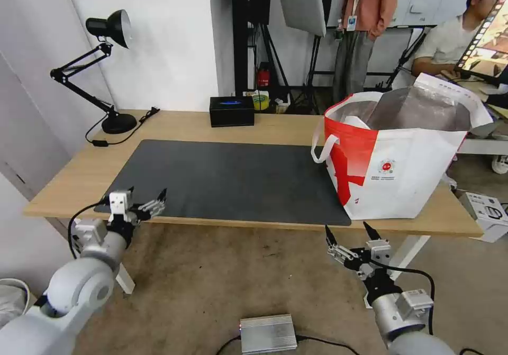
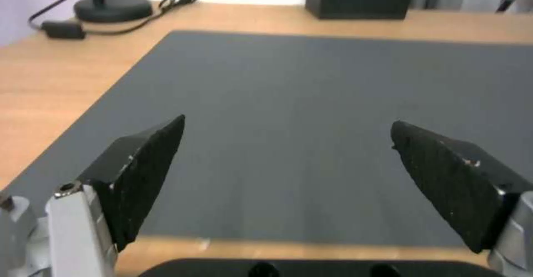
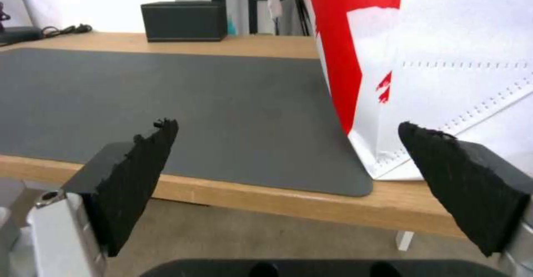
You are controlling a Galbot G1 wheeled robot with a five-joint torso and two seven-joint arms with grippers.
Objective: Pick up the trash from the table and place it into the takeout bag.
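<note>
Right gripper (image 3: 286,137) fingers spread wide, short of table (image 3: 289,200) edge, grey mat (image 3: 166,102) beyond, bag (image 3: 444,60) standing on mat corner, black box (image 3: 184,21) at far edge

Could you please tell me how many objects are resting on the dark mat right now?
1: the takeout bag, over the mat's right end. Its contents are hidden.

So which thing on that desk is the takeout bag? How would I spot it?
Start at the long light-wood table and follow its dark grey mat to the right-hand end. The takeout bag stands there upright and open, partly on the mat's corner. It is red and white with silver lining and white loop handles, and much bigger than the black box at the back.
</note>
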